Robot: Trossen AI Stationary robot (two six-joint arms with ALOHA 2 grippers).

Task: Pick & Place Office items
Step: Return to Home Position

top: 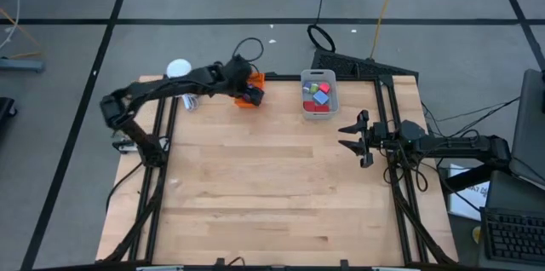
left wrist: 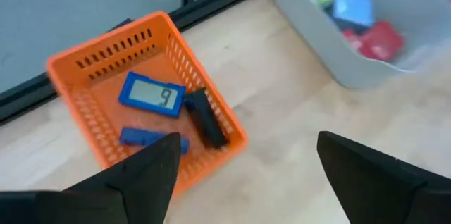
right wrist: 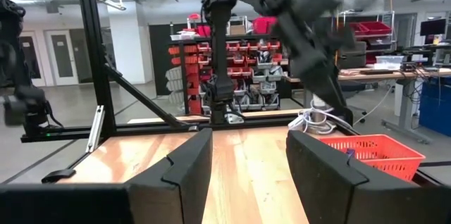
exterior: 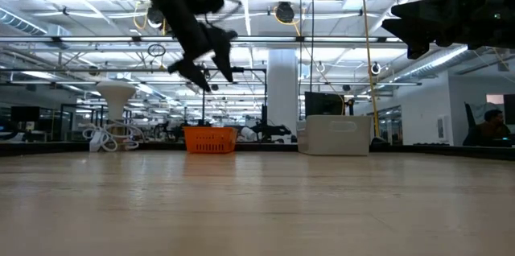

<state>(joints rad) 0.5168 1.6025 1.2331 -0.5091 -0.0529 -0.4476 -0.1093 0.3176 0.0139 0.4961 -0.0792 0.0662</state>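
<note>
In orange bin point(left wrist: 106, 51) at back edge of table point(top: 272, 186): two blue timers point(left wrist: 151, 95), one half behind a finger point(left wrist: 141, 182), plus black timer point(left wrist: 206, 117). Blocks point(left wrist: 352, 9) in grey bin point(left wrist: 331, 55) alongside, cut off. Left gripper point(left wrist: 246, 143) above, spread wide; holds nothing. Right gripper point(right wrist: 248, 139) near right edge, likewise open, empty.

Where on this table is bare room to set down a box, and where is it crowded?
The middle and near part of the table is bare, bordered by the right gripper on its right. A narrow gap lies between the orange bin and the grey bin. The far edge is crowded: both bins, the white gadget, the left gripper over the orange bin.
</note>
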